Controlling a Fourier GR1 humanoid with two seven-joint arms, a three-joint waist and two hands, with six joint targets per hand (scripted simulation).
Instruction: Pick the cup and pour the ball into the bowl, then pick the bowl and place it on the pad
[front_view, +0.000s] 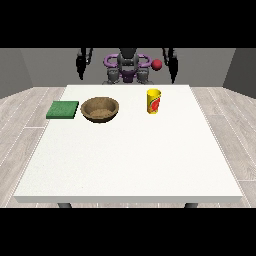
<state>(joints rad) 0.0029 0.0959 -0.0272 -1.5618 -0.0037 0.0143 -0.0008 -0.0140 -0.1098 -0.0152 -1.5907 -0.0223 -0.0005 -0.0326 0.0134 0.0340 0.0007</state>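
yellow cup (153, 101) upright, ball (157, 64) above it, fingers unclear

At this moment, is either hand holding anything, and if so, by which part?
Nothing is held. Both hands hang beside the robot, away from the cup, bowl and pad.

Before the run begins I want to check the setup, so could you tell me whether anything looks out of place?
One oddity: the red ball is not in the yellow cup. It shows above the cup, level with the robot's chest, seemingly in mid-air. The cup stands upright, the wooden bowl sits level, and the green pad lies flat at the table's edge.
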